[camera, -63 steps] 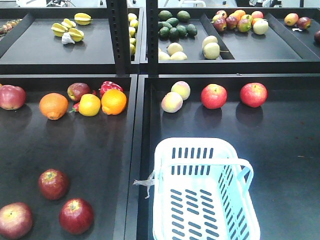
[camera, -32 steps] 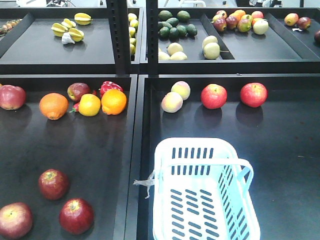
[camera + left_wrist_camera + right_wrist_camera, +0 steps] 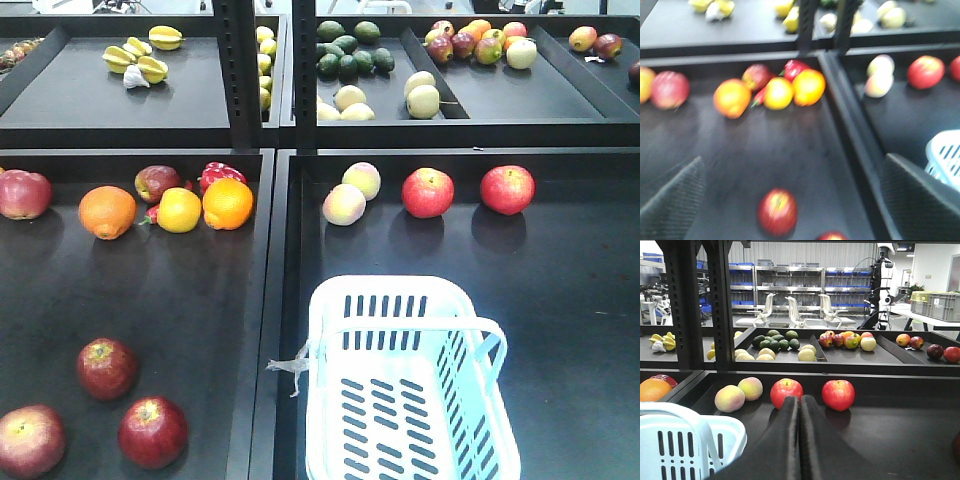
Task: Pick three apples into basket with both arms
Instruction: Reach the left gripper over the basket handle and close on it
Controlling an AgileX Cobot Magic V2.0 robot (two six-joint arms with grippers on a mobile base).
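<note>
Fruit of the deep-red kind, three apples [image 3: 107, 368] [image 3: 152, 432] [image 3: 30, 441], lies loose at the lower left of the front view on the black left tray [image 3: 180, 300], each apart from the others. None is in the basket [image 3: 395, 285], which stands at the lower centre-right on the right tray [image 3: 560, 300]. In the blurred left wrist view, the left gripper [image 3: 792, 159] hangs over the left tray, jaws spread wide with nothing between them. One of the apples is low in the frame between them. The right gripper [image 3: 800, 405] has its fingers pressed together on nothing, with the basket's rim at lower left. Two brighter red apples [image 3: 428, 192] and two peaches [image 3: 344, 205] sit higher on the right tray.
</note>
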